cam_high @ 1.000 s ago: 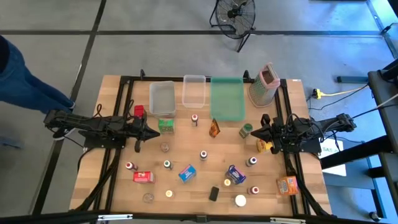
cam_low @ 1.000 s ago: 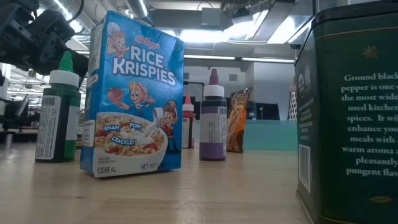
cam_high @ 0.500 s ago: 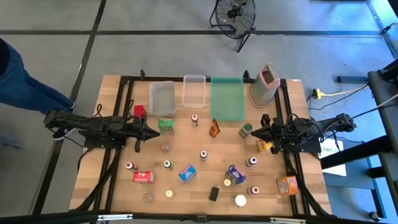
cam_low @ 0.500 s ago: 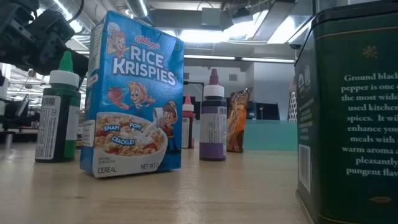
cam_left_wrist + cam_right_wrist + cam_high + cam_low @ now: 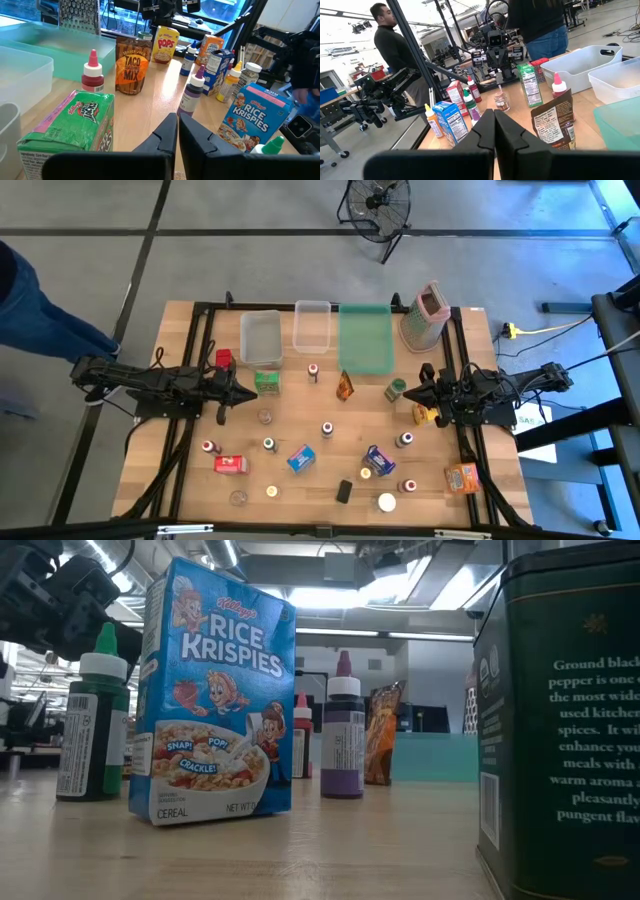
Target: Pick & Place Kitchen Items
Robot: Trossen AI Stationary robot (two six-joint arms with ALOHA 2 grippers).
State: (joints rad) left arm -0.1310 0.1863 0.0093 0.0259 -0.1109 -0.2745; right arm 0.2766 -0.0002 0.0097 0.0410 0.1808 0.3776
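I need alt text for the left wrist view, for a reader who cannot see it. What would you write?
The left gripper, fingers shut, points across a wooden table crowded with miniature groceries. Nearest are a green cereal box, a red-capped bottle, an orange Taco Mix pouch, a purple-capped bottle and a blue Rice Krispies box.

A pinkish box grater [image 5: 425, 315], green tray [image 5: 365, 338] and two clear bins [image 5: 260, 337] line the table's far edge.

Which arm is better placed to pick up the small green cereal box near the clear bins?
Left, most likely. The left gripper, shut and empty, sits just beside the small green cereal box, which is at the lower left of its wrist view. The right gripper, also shut, waits across the table near a yellow box.
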